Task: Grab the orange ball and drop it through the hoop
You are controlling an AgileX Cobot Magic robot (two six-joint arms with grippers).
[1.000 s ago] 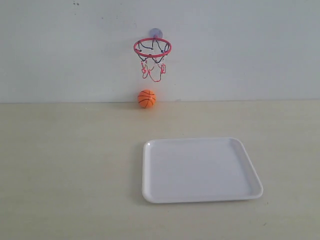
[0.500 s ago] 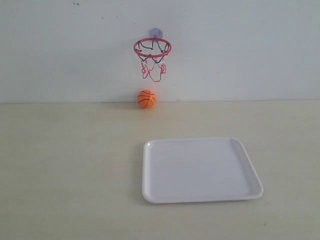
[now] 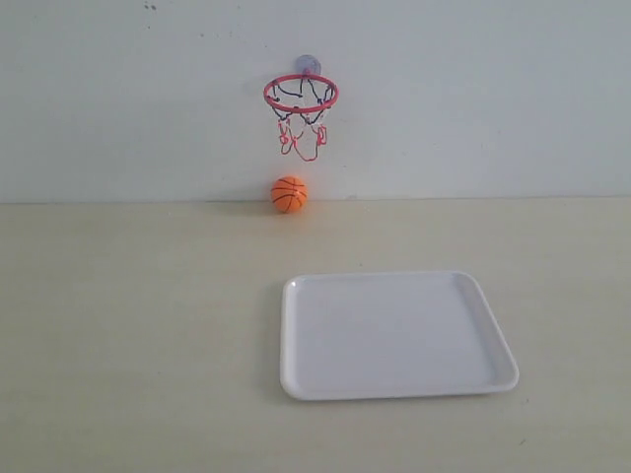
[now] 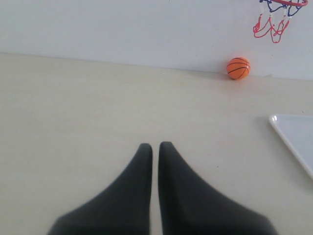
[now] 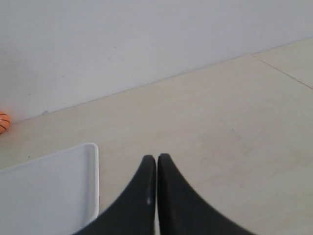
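The orange ball (image 3: 289,194) rests on the table against the back wall, straight below the hoop (image 3: 301,94), whose red ring and dangling net hang from a suction cup on the wall. The left wrist view shows the ball (image 4: 238,68) far ahead and the net (image 4: 274,24) above it. My left gripper (image 4: 155,147) is shut with nothing in it, well short of the ball. My right gripper (image 5: 156,158) is also shut and empty, beside the tray's edge; the ball (image 5: 4,122) shows at that view's border. Neither gripper appears in the exterior view.
A white tray (image 3: 394,335) lies flat on the beige table in front of the ball, toward the right. Its corner (image 4: 293,137) shows in the left wrist view and its rim (image 5: 93,181) in the right wrist view. The white wall stands behind.
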